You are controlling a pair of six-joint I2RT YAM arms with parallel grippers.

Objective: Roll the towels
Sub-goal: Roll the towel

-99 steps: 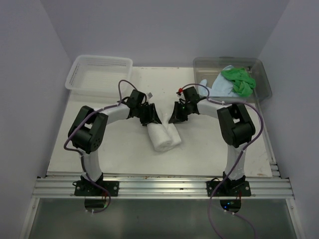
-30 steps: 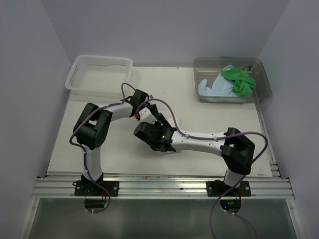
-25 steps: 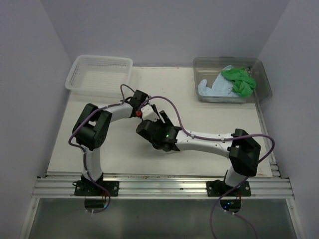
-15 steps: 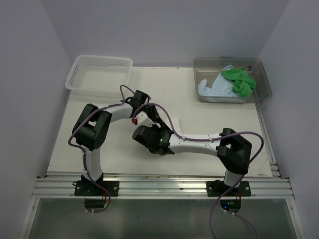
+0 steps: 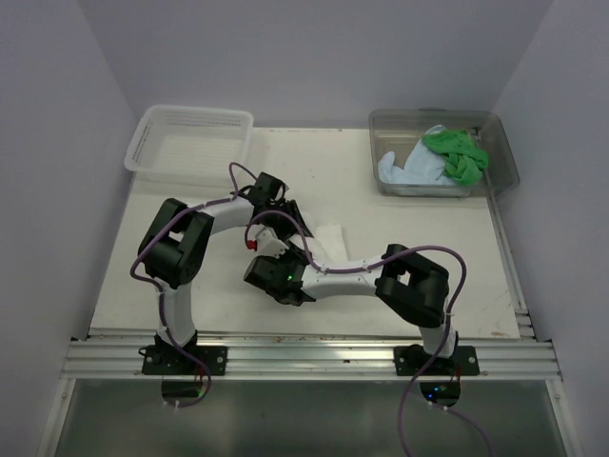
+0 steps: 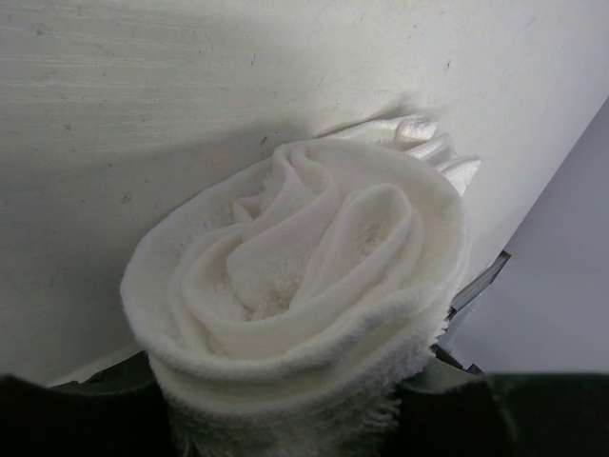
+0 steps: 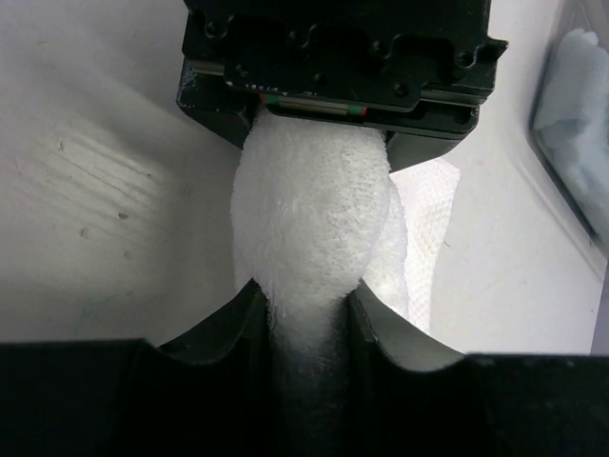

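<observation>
A rolled white towel (image 6: 304, 276) is held end-on in my left gripper (image 6: 285, 433), which is shut on it. In the right wrist view the same roll (image 7: 309, 209) runs from the left gripper's black body (image 7: 333, 57) down into my right gripper (image 7: 306, 319), whose jaws pinch its near end. From above, the two grippers meet at the table's middle, left gripper (image 5: 278, 221) and right gripper (image 5: 282, 259), with a loose corner of the white towel (image 5: 329, 234) showing beside them. A green towel (image 5: 455, 152) and a light blue towel (image 5: 407, 169) lie bunched in the clear tub.
The clear tub (image 5: 502, 152) stands at the back right and a white lattice basket (image 5: 190, 122) at the back left. My right arm reaches low across the table's front from its base at the right. A metal rail runs along the near edge.
My right gripper has slid a little toward the near edge and closed its jaws onto the end of the white roll. The left gripper has kept its hold.
</observation>
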